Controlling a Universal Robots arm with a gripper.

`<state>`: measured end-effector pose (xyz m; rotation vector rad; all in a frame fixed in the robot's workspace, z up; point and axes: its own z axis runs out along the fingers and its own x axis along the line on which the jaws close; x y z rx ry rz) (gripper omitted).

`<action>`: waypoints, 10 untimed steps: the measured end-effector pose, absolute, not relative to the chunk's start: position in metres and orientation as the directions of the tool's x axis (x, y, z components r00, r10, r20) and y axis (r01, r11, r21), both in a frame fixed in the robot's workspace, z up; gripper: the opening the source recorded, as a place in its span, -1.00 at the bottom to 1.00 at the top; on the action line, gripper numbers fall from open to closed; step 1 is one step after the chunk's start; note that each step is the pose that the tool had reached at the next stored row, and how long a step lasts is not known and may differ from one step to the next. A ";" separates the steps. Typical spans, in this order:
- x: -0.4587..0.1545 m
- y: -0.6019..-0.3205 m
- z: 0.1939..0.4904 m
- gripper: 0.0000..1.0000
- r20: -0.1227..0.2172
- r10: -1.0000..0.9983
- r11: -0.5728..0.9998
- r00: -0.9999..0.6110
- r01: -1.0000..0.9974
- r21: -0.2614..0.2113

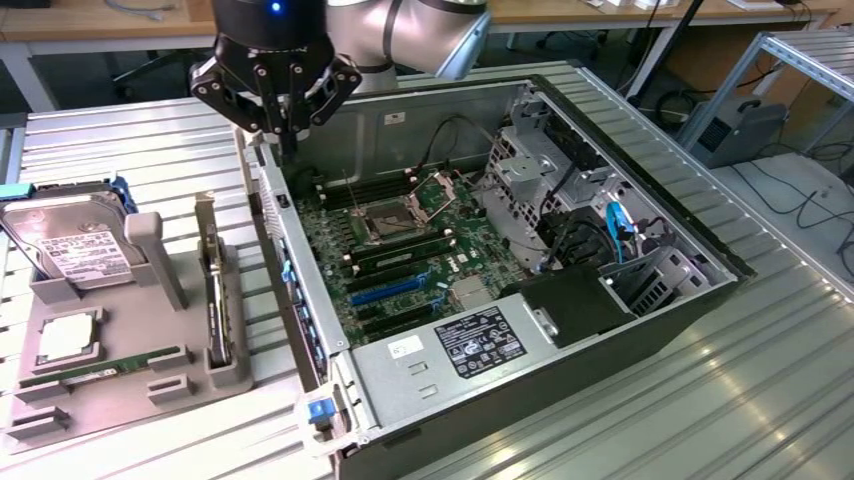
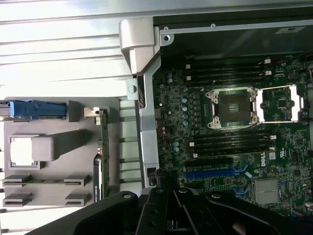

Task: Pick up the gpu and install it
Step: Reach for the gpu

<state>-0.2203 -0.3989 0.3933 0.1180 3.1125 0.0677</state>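
A ribbed metal table carries everything; wooden desks stand behind it, and cables trail on the floor at the exterior view's right. On the exterior view's left sits a grey holder tray; it holds a hard drive, a RAM stick, and the gpu standing on edge in its slot. Just beside it, the open computer case shows its motherboard. The gripper hangs above the case's wall, closed on nothing.

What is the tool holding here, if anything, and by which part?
Nothing. The tool is shut and empty; the gpu stands in the gray holder.
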 end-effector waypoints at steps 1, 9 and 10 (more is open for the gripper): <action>-0.221 -0.399 0.393 -0.79 -0.024 0.076 0.996 -0.997 0.075 0.044; -0.225 -0.399 0.393 -0.79 -0.024 0.076 0.996 -0.997 0.075 0.044; -0.228 -0.399 0.393 -0.79 -0.024 0.076 0.996 -0.997 0.075 0.044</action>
